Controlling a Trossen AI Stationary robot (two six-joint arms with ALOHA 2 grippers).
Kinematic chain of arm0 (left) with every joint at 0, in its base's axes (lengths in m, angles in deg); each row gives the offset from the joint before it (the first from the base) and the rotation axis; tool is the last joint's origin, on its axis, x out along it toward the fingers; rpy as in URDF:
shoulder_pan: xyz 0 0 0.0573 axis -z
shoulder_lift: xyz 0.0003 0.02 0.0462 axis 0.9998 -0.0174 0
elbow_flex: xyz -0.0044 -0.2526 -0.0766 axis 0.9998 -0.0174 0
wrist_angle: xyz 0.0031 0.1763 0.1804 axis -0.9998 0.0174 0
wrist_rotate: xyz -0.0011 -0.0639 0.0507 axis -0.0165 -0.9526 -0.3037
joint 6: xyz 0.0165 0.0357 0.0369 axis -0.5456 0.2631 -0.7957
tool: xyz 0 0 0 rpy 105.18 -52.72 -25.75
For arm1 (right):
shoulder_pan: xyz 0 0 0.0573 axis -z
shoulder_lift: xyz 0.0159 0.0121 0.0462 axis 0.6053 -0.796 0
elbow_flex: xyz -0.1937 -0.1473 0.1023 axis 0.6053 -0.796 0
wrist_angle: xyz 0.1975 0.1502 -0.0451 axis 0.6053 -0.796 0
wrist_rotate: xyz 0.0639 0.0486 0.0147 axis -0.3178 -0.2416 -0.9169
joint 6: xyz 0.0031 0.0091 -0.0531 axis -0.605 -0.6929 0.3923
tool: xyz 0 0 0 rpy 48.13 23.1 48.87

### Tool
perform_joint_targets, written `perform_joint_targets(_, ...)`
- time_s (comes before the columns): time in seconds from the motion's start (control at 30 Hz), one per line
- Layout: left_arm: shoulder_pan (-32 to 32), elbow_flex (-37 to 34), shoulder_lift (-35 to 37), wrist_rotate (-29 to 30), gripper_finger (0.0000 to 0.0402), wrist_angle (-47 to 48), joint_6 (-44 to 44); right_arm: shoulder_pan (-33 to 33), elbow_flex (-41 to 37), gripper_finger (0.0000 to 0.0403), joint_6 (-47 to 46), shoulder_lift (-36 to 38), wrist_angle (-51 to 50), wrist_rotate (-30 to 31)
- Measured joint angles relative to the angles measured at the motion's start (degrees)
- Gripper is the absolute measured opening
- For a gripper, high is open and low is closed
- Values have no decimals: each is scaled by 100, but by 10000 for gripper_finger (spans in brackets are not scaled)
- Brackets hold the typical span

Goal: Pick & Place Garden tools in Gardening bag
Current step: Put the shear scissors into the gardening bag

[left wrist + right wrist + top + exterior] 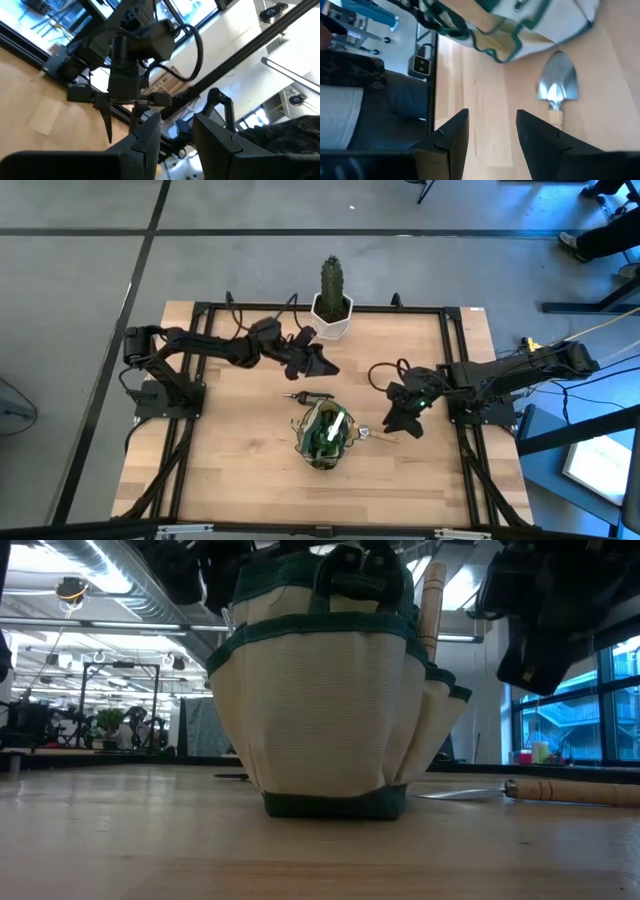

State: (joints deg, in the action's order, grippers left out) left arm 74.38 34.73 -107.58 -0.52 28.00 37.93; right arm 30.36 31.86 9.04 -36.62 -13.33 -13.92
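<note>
Trowel [558, 86] on table [230, 450] beside bag [325, 435]

A cactus [331, 278] stands upright in a white pot [333, 321] at the table's far edge, just beyond the left claw [318, 361] and well apart from the right claw [401, 421]. The wooden table [240, 455] spreads beneath both claws, ringed by a black frame [452, 330]. Far beyond the right claw, off the table on the grey floor [80, 270], a person's legs [600, 235] show. A yellow cable [590, 330] runs outward from that claw's side.
</note>
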Motion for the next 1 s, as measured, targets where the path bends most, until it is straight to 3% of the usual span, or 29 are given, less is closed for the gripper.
perform_joint_targets(0.4,111,0,0,310,109,0,56,-77,0,167,149,-2,182,59)
perform_joint_targets(1.0,115,0,0,284,109,5,67,-77,0,167,101,-2,141,195)
